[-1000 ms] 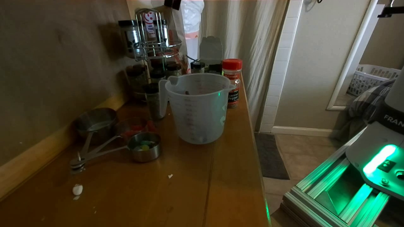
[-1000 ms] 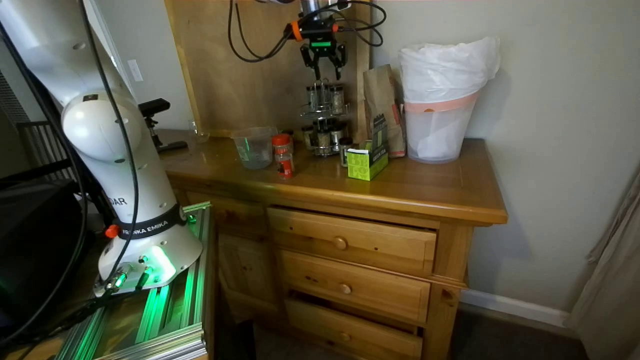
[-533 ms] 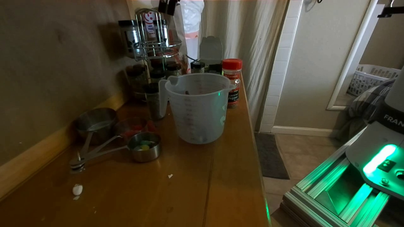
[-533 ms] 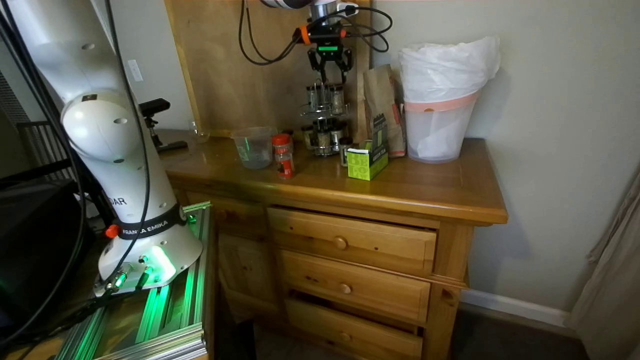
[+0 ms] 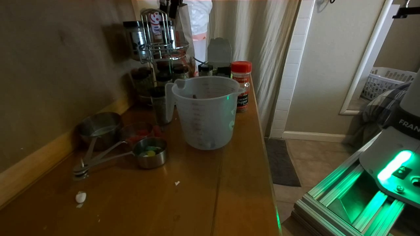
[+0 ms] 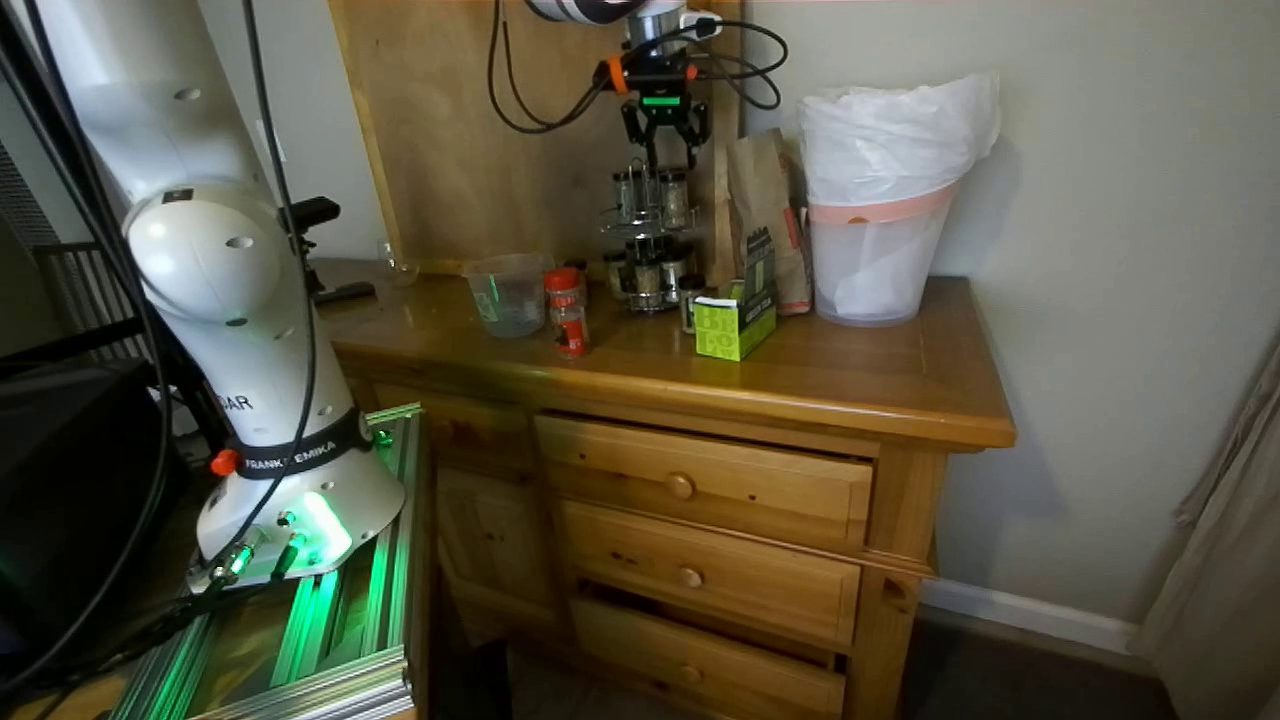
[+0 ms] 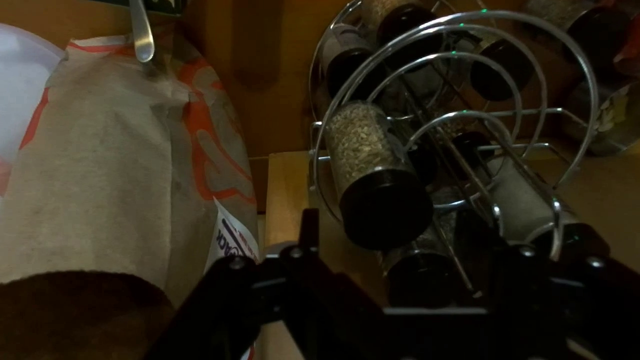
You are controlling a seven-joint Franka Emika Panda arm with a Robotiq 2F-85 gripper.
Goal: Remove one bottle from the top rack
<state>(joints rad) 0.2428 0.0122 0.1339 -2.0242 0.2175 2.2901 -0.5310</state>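
The top rack (image 6: 618, 228) is the upper wire tier of a shiny metal spice stand on the dresser, with a few small black-lidded jars in it. A jar of tan grains (image 7: 364, 142) leans across the wrist view, its black lid towards me; another upper jar (image 5: 135, 39) shows at the wall side in an exterior view. My gripper (image 6: 672, 162) points down, just above the stand's right-hand jar (image 6: 675, 202). In the wrist view the gripper (image 7: 402, 227) is open, its fingers on either side of the tan jar's lid. Its right finger is dark and hard to make out.
A brown paper bag (image 7: 100, 175) stands close beside the stand. A lined white bin (image 6: 870, 255), a green box (image 6: 722, 335), a red-capped pepper jar (image 5: 241, 91), a clear measuring jug (image 5: 206, 118) and measuring cups (image 5: 154, 157) also stand on the dresser. More jars fill the lower tier.
My gripper has moved down and to the right over the spice stand in an exterior view, coming closer to its upper jars. It stays open. The jars and stand have not moved.
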